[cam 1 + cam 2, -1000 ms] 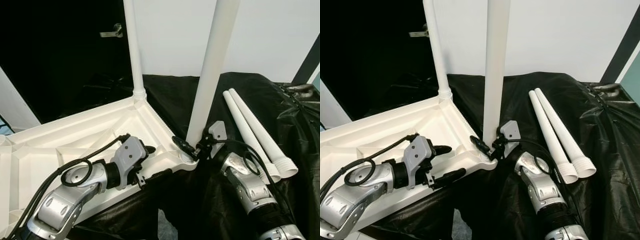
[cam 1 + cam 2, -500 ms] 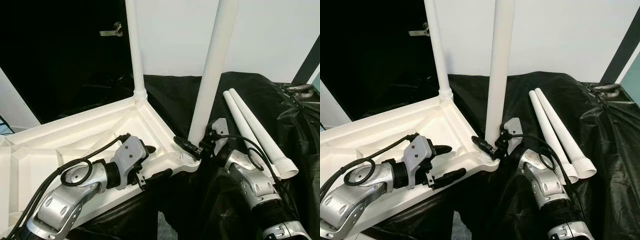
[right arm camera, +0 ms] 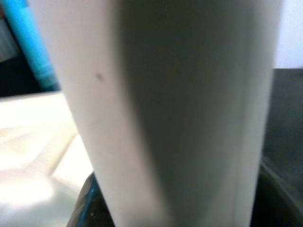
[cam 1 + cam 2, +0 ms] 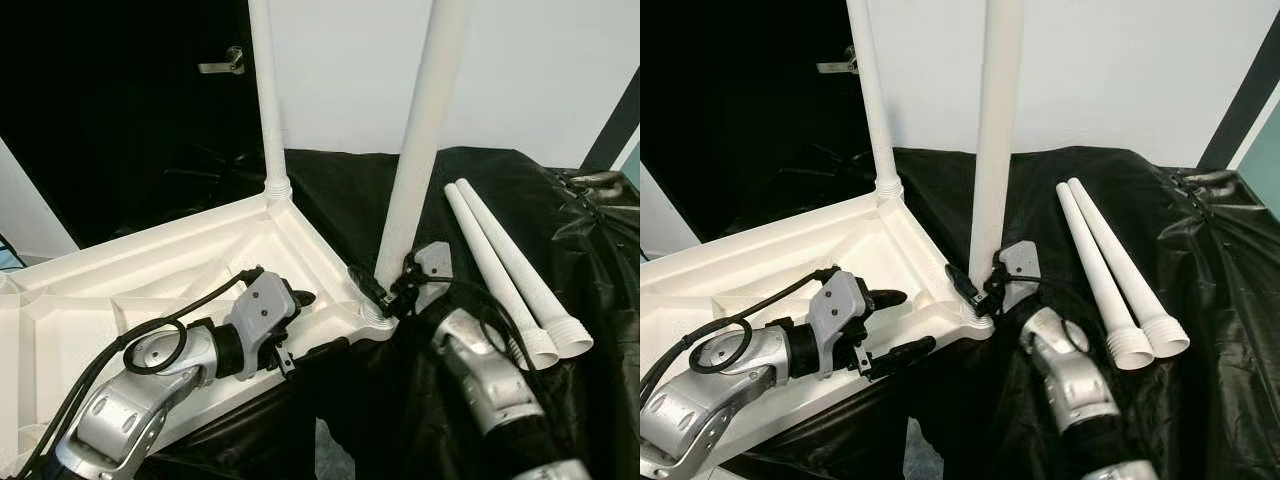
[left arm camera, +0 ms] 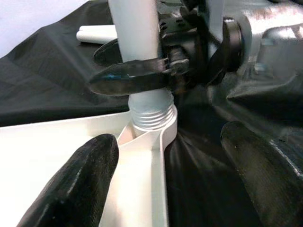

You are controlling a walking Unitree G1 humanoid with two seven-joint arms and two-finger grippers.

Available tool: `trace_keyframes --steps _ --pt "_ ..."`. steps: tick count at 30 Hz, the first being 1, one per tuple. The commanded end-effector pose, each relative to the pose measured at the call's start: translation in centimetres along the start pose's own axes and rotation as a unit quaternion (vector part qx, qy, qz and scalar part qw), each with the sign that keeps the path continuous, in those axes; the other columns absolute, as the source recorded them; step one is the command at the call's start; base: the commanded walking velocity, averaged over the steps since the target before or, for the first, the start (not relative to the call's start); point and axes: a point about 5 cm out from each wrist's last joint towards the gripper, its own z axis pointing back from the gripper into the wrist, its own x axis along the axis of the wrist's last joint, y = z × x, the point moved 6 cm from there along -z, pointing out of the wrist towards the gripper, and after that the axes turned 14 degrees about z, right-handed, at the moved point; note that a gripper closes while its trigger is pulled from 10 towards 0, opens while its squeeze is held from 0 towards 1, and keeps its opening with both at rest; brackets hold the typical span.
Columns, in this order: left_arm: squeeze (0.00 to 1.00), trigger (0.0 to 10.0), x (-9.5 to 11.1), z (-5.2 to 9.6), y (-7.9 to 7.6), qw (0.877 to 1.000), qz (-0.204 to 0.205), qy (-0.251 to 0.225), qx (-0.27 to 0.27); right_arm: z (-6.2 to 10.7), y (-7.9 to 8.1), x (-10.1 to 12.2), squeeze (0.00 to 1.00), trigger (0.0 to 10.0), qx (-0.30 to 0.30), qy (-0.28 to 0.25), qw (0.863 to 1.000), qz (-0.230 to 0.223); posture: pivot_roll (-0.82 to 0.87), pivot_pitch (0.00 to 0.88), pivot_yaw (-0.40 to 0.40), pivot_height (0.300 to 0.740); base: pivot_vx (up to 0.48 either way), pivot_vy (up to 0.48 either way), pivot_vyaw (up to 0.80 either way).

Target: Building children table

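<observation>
Clamping white leg (image 4: 995, 150), right gripper (image 4: 392, 290) jaws closed, left gripper (image 4: 890, 325) jaws apart

No readable txt, labels, brands or nos. anywhere.

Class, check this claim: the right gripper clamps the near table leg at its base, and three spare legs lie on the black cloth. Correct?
Not quite. The right gripper does clamp the near leg at its base, but the left eye view shows two spare legs on the black cloth, not three.
</observation>
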Motion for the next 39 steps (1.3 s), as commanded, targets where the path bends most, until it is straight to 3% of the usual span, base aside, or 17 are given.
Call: trace_keyframes --steps 1,7,11,14,15,25,26,27,28,29,31,34,39 --pt "0.0 10.0 0.0 -0.1 0.0 1.0 -0.005 0.006 0.004 1.3 -0.7 -3.9 0.0 10.0 -0.048 0.083 0.995 -0.01 0.11 0.0 0.025 0.74 0.0 0.0 0.0" --pt "0.0 10.0 0.1 -0.2 0.1 1.0 -0.007 0.005 0.004 1.4 -0.7 -3.9 0.0 10.0 -0.095 0.096 0.991 -0.025 0.11 0.0 0.026 0.74 0.0 0.0 0.0" --pt "0.0 10.0 0.2 -0.4 0.4 1.0 -0.012 0.004 0.008 0.8 0.7 -2.6 0.0 10.0 -0.097 0.073 0.993 -0.003 0.1 0.0 0.027 0.74 0.0 0.0 0.0" --pt "0.0 10.0 0.3 -0.7 0.6 1.0 -0.015 -0.003 0.013 0.9 -0.2 -1.7 0.0 10.0 -0.109 0.043 0.993 -0.004 0.1 0.0 0.024 0.74 0.0 0.0 0.0" --pt "0.0 10.0 0.3 -0.7 0.6 1.0 -0.015 -0.004 0.014 0.9 -0.4 -1.5 1.0 10.0 -0.107 0.036 0.994 -0.003 0.09 0.0 0.023 0.74 0.0 0.0 0.0" --pt "0.0 10.0 0.4 -1.0 0.8 1.0 -0.016 -0.006 0.018 1.1 -1.5 -0.2 1.0 10.0 -0.079 -0.001 0.997 0.011 0.09 0.0 0.014 0.74 0.0 0.0 0.0" --pt "0.0 10.0 0.4 -1.0 0.8 1.0 -0.016 -0.006 0.019 1.2 -1.5 -0.1 0.87 10.0 -0.068 -0.005 0.998 0.009 0.09 0.0 0.014 0.74 0.0 0.0 0.0" --pt "0.0 10.0 0.3 -1.0 0.8 1.0 -0.016 -0.006 0.02 1.2 -1.7 0.0 0.42 10.0 -0.06 -0.009 0.998 0.006 0.09 0.0 0.011 0.74 0.0 0.0 0.0" --pt "0.0 10.0 0.3 -1.0 0.8 1.0 -0.016 -0.006 0.02 1.2 -1.7 0.0 0.42 10.0 -0.06 -0.009 0.998 0.006 0.09 0.0 0.011 0.74 0.0 0.0 0.0" --pt "0.0 10.0 0.3 -1.0 0.9 1.0 -0.017 -0.006 0.021 1.3 -2.0 0.1 0.0 10.0 -0.042 -0.014 0.999 0.008 0.09 0.0 0.01 0.74 0.0 0.0 0.0" --pt "0.0 10.0 0.2 -1.1 0.9 1.0 -0.018 -0.006 0.022 1.2 -2.4 0.2 0.0 10.0 -0.003 -0.024 1.0 -0.01 0.09 0.0 0.008 0.74 0.0 0.0 0.0" --pt "0.0 10.0 0.2 -1.2 1.0 1.0 -0.02 -0.007 0.023 1.0 -2.3 0.9 0.0 10.0 0.068 -0.043 0.997 0.009 0.09 0.0 0.008 0.74 0.0 0.0 0.0" --pt "0.0 10.0 0.2 -1.3 1.0 0.999 -0.023 -0.006 0.023 0.6 -2.7 1.2 0.0 10.0 0.107 -0.047 0.993 0.017 0.09 0.0 0.01 0.74 0.0 0.0 0.0"
